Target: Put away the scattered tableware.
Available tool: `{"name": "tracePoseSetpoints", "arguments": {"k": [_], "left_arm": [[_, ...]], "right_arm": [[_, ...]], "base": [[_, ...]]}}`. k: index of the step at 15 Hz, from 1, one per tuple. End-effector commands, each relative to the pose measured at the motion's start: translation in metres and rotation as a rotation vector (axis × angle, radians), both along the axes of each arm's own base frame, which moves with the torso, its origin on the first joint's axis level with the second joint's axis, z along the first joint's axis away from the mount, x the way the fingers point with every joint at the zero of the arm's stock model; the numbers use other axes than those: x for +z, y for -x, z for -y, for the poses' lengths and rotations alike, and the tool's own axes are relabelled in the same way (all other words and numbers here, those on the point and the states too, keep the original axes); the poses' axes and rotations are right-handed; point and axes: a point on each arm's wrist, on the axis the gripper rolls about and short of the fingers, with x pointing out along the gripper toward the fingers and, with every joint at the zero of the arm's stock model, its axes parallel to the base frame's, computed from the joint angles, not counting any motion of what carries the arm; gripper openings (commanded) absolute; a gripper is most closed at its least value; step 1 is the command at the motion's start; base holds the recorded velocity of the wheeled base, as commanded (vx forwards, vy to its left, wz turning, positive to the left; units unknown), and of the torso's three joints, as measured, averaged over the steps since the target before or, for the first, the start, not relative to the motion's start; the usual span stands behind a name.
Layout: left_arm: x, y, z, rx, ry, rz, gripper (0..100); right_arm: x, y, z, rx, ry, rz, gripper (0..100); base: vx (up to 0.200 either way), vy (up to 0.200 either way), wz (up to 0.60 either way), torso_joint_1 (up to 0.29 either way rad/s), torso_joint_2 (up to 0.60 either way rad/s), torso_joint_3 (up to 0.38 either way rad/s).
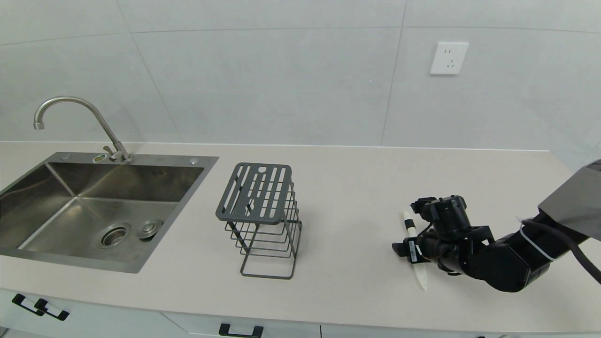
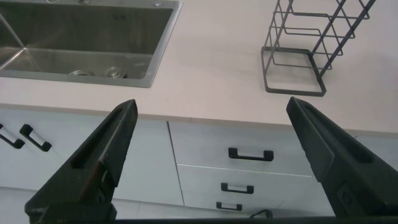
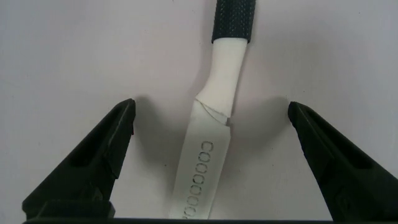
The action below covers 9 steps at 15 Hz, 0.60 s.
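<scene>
**STEP IN HAND: PRE-GRASP ON KNIFE, R ARM**

R gripper (image 3: 210,115) is hanging directly over the knife (image 3: 205,155). Its fingers are spread wide, one on each side, and are not touching it, so nothing is being held. The knife is lying flat on the countertop (image 1: 357,188) at the robot's right: white blade w/ a row of holes, white handle w/ a dark textured band.

Judgement: the pick-up is being set up; stowing is not yet done. Next move is probably calling for:
- descending until the pads bracket the knife near the blade/handle junction;
- closing, then lifting;
- carrying to the wire rack (image 1: 260,206), which is standing well apart to the left, near ctr of the counter.

The item is thin and flat on a hard top, so a shallow grip is risking a slip.

L gripper (image 2: 212,109) is likewise gaping and empty. It is sitting in front of the counter edge, above the cabinet drawers (image 2: 249,155).

Surface: pale, matte. The stainless sink (image 1: 70,263) is sitting at far left, w/ the faucet (image 1: 80,108) arching over it. Rear: a grey tiled wall (image 1: 281,84) is carrying a white socket (image 1: 449,57).
</scene>
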Motion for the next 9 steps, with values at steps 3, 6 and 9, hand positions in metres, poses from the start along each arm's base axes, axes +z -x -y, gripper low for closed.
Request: {"name": "tracePoseSetpoints", "arguments": {"k": [3, 6, 9], "left_arm": [[0.0000, -0.0001, 0.0000, 0.001, 0.000, -0.001, 100], [0.0000, -0.0001, 0.0000, 0.001, 0.000, -0.001, 100], [0.0002, -0.0001, 0.0000, 0.001, 0.008, 0.000, 100]], "right_arm": [[-0.0099, -0.0016, -0.0006, 0.003, 0.030, -0.022, 0], [-0.0088, -0.0015, -0.0003, -0.001, 0.039, -0.016, 0], [-0.0083, -0.0026, -0.0008, 0.004, 0.046, -0.011, 0]], "base": [[0.000, 0.000, 0.00, 0.000, 0.00, 0.000], [0.000, 0.000, 0.00, 0.000, 0.00, 0.000], [0.000, 0.000, 0.00, 0.000, 0.00, 0.000]]}}
